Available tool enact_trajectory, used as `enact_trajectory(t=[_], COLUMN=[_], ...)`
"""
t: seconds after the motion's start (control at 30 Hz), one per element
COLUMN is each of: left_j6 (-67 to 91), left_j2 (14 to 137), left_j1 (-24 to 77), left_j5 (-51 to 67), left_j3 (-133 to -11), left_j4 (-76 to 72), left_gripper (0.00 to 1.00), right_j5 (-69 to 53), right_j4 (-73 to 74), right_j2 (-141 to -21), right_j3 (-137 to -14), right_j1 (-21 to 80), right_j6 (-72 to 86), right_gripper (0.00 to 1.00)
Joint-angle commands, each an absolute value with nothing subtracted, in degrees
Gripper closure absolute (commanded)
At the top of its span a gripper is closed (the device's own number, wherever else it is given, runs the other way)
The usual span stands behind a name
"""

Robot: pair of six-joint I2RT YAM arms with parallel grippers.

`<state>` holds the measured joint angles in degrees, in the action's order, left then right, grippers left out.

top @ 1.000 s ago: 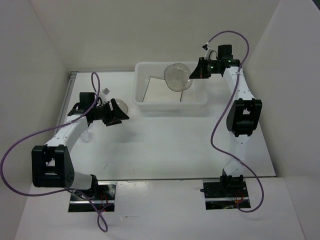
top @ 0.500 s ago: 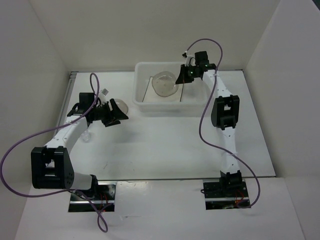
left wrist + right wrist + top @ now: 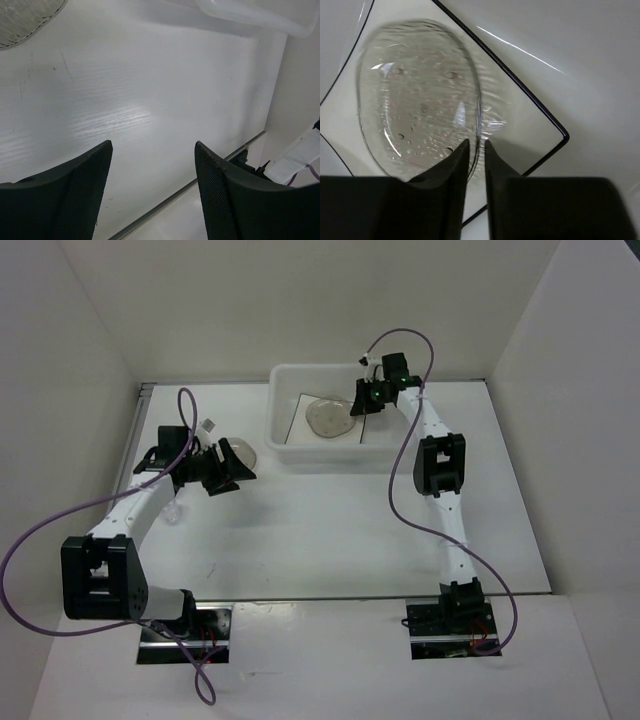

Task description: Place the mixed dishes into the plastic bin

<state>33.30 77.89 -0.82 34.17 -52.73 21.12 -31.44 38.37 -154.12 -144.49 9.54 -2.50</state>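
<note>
From above, the plastic bin [image 3: 330, 454] sits at the far middle of the desk [image 3: 330, 530]. The right gripper [image 3: 356, 406] reaches down into it. A round greyish saucer [image 3: 326, 417] lies low inside, over the square plate [image 3: 301, 430] on the bin's floor. The left gripper [image 3: 236, 462] hovers left of the bin, just beside a second saucer [image 3: 247, 449] that rests on the desk outside the bin. A small clear cup [image 3: 172, 511] lies on the desk by the left forearm.

Left wrist view — the left gripper [image 3: 152, 185] is spread wide with nothing between its fingers [image 3: 75, 195], only bare desk [image 3: 150, 100] below. The second saucer [image 3: 22, 17] shows in the top left corner, and a stretch of the plastic bin [image 3: 250, 15], its flared rim, at the top right.

Right wrist view — the right gripper [image 3: 475, 155] is drawn narrow, its fingers [image 3: 447, 175] slightly open around the near rim of the saucer [image 3: 417, 95]. The saucer overlaps the square plate [image 3: 525, 115], whose thin dark edge and one corner stand out against the bin's white floor.
</note>
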Motion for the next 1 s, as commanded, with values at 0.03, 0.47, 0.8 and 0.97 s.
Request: enact_trajectory(t=[0.03,0.47,0.8,0.97], left_j6=[33.57,36.38,37.18,39.37], left_j2=[75.76,77.95,97.45,102.74], left_j1=[-0.62,-0.62,-1.76,-1.76], left_j5=[34.01,16.28,1.67,-1.58], left_j3=[-53.53,-54.48,-68.19,-73.29], left_j4=[21.01,20.47,23.04,24.95], left_gripper=[0.24,0.22,0.22,0.22], right_j5=[-27.95,-31.37,-31.99,-28.31], right_j4=[38.14,39.89,44.03,44.03], right_j2=[-154.42,-134.14,-117.87,-112.86], right_j3=[-148.44,-160.67,-141.79,-138.79], right_j1=[10.99,10.99,10.99,10.99], right_j6=[-4.22,-0.43,-8.87,-11.86], right_gripper=[0.59,0.15,0.14,0.12])
